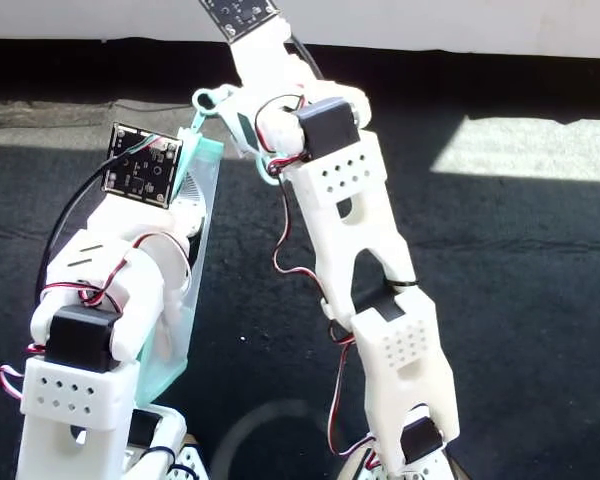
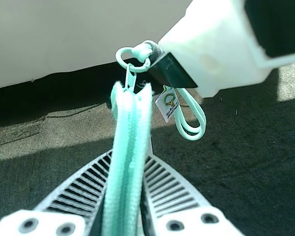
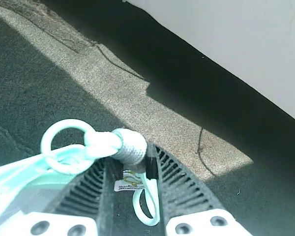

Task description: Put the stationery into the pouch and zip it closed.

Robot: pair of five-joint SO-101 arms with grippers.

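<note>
**A:** Where's the pouch? I expected it flat on the bench [image 1: 540, 300].

**B:** It's held up off the bench, over the left half, standing on edge. One end reaches toward the far edge and the other toward the near-left corner. See the mint pouch [image 1: 206, 175] in the high view.

**A:** Why hold it like that?

**B:** My guess is that it gives the zip something to pull against. The left gripper [image 2: 130, 155] is clenched across the pouch's zippered edge, with a ribbed finger pressing each side. That would anchor the fabric so it can't bunch up.

**A:** And the right gripper?

**B:** The right gripper [image 3: 132, 152] is at the pouch's far end, clamped on the knotted cord [image 3: 130, 145] of the zip pull. The pull ring [image 2: 118, 58] sits just outside its jaws. The two arms are gripping at the same end of the seam.

**A:** So is it zipped?

**B:** The stretch of zip in the left wrist view looks shut, so I'd say the closing is near its end. I can't tell whether the stationery is inside.

**A:** What are the small dangling bits?

**B:** A thin mint loop [image 2: 202, 123] hangs from the pull. Beside it is a little paper tag [image 2: 168, 104], and both swing free.
</note>
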